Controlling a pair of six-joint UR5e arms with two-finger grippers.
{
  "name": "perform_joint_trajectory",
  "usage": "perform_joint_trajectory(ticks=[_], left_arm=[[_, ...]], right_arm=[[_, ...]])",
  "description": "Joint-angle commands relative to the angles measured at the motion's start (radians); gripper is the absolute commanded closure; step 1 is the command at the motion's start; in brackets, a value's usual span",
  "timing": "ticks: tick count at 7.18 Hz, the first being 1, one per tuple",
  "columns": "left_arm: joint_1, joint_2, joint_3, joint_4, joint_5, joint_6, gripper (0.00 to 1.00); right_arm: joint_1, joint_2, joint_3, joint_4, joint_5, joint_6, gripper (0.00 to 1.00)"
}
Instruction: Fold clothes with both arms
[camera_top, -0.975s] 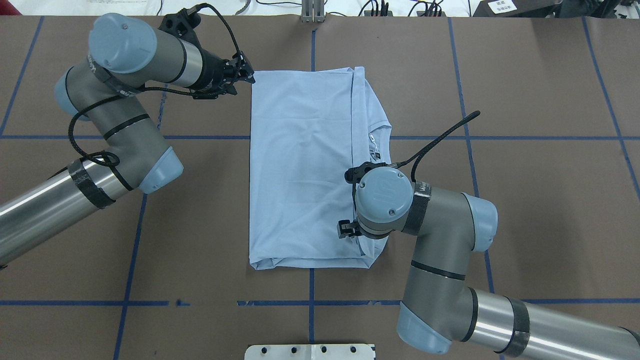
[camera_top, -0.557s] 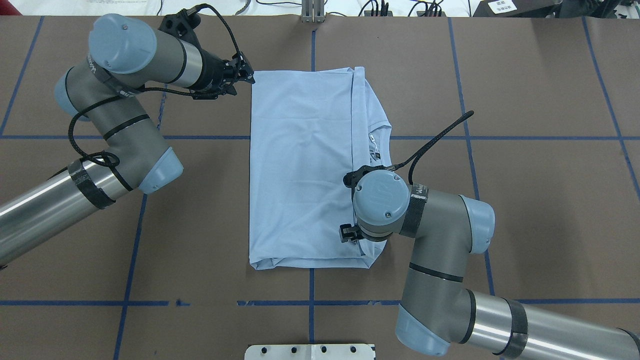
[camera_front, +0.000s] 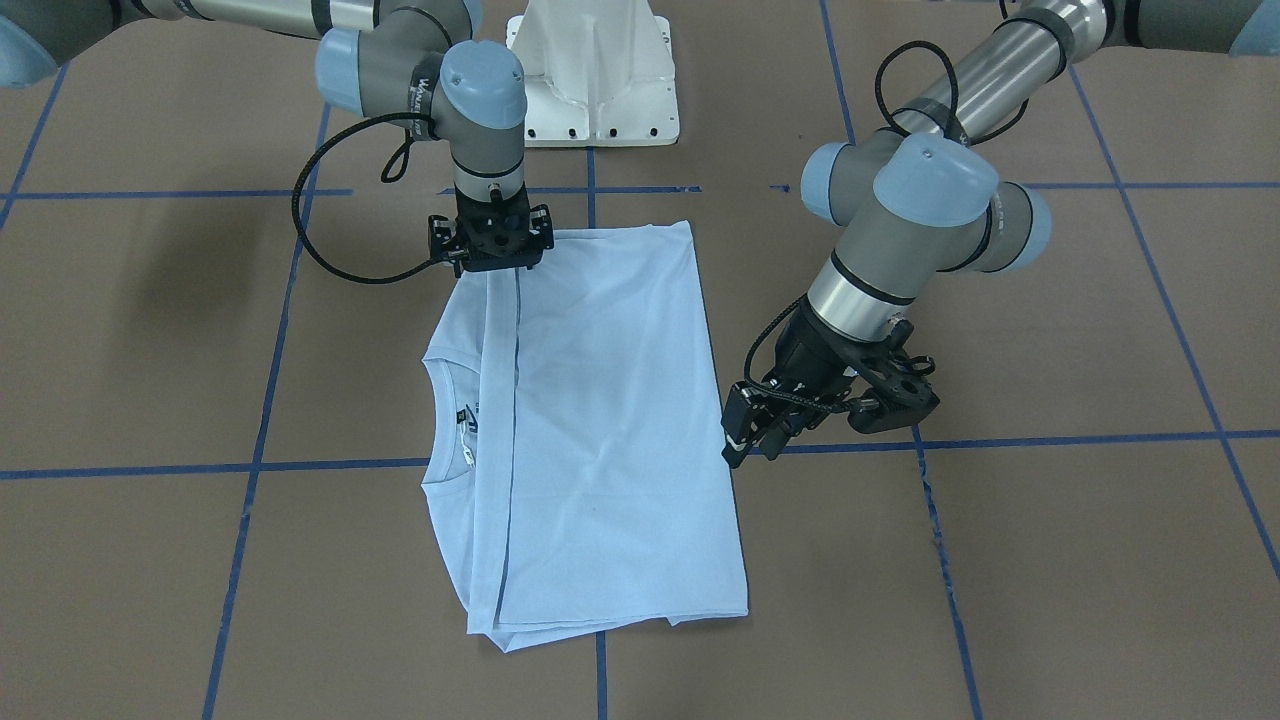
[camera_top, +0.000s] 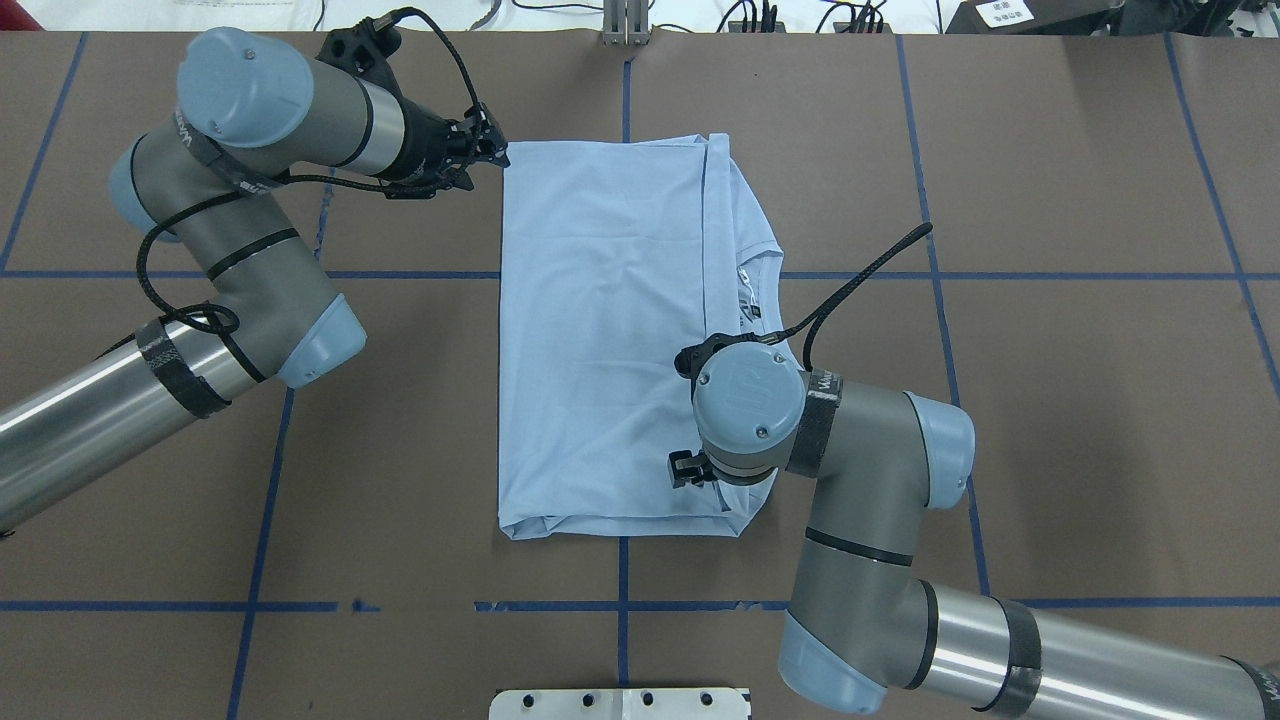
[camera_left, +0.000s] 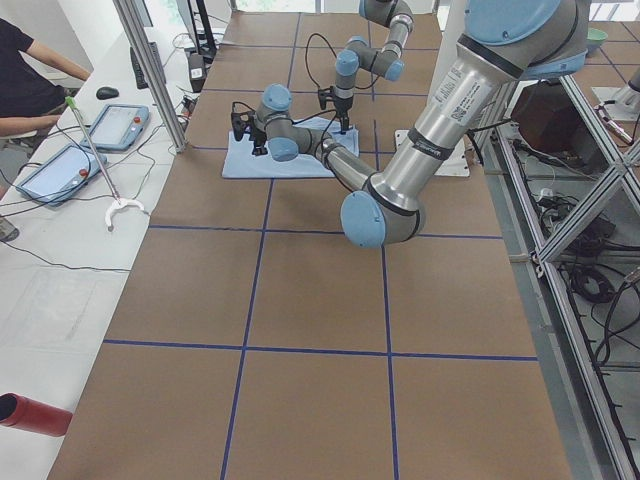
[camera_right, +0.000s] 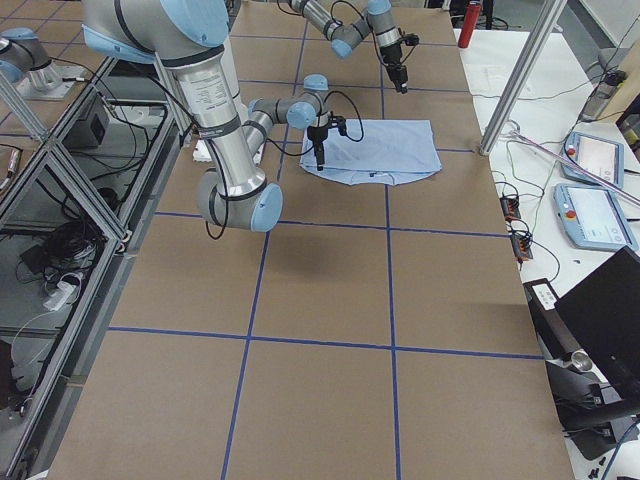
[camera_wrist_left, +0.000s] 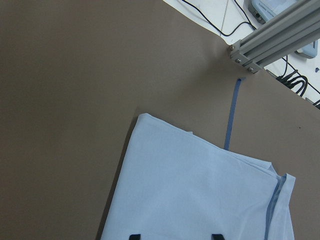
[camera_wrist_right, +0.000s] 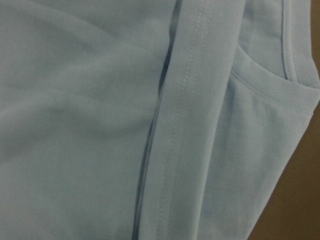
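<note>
- The light blue short-sleeved T-shirt (camera_top: 600, 340) is lying flat at the middle of the brown table with blue taped grid lines (camera_top: 1050, 400). It is folded into a long rectangle running away from the robot.
- Its ribbed round collar (camera_front: 438, 395) is showing along the long side on the robot's right, with the dark neck label (camera_front: 461, 418) just inside it. A folded panel is covering the rest of the shirt, and its stitched hem (camera_wrist_right: 185, 125) is running lengthwise beside the collar.
- The grey cylindrical right arm (camera_top: 870, 470) is reaching over the shirt's end nearest the robot. Its black two-finger right gripper (camera_front: 490, 262) is pointing straight down onto the hem line.
- The right wrist view is filling with cloth at close range and is showing no fingers. Whether this gripper is spread, closed or pinching the fabric cannot be told. Its tips are sitting at the cloth surface in the front-facing view.
- The grey cylindrical left arm (camera_top: 250, 260) is holding the black two-finger left gripper (camera_front: 750, 445) raised above the table. The gripper is hovering just beside the shirt's long side on the robot's left, towards the far corner.
- In the left wrist view its two dark fingertips (camera_wrist_left: 134, 236) are standing well apart. This gripper is released, gripping nothing and touching neither cloth nor table.
- The white pedestal base (camera_front: 592, 80) is standing at the robot's edge of the table, apart from the shirt.
</note>
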Motion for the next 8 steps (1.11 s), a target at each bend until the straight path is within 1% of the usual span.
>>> perform_joint_trajectory(ticks=[1, 2, 3, 4, 5, 6, 7, 8], left_arm=[[0.000, 0.000, 0.000, 0.000, -0.001, 0.000, 0.44], [0.000, 0.000, -0.002, 0.000, -0.001, 0.000, 0.44], [-0.002, 0.000, -0.008, 0.000, -0.001, 0.000, 0.44], [-0.002, 0.000, -0.008, 0.000, -0.001, 0.000, 0.44], [0.000, -0.003, -0.011, 0.000, -0.001, -0.003, 0.43], [0.000, -0.002, -0.018, 0.000, -0.001, -0.005, 0.44], [-0.002, 0.000, -0.023, 0.001, -0.001, -0.005, 0.43], [-0.002, 0.000, -0.035, 0.003, -0.001, -0.005, 0.43]], right_arm=[[-0.003, -0.007, -0.007, -0.003, 0.005, 0.000, 0.00], [-0.003, -0.013, -0.004, -0.008, 0.009, 0.000, 0.00], [0.019, -0.042, 0.013, -0.008, 0.014, -0.038, 0.00], [0.042, -0.106, 0.067, -0.008, 0.014, -0.120, 0.00], [0.060, -0.195, 0.122, -0.008, 0.014, -0.165, 0.00], [0.081, -0.319, 0.219, -0.008, 0.016, -0.211, 0.00], [0.086, -0.358, 0.263, -0.009, 0.014, -0.236, 0.00], [0.076, -0.328, 0.244, -0.009, 0.010, -0.223, 0.00]])
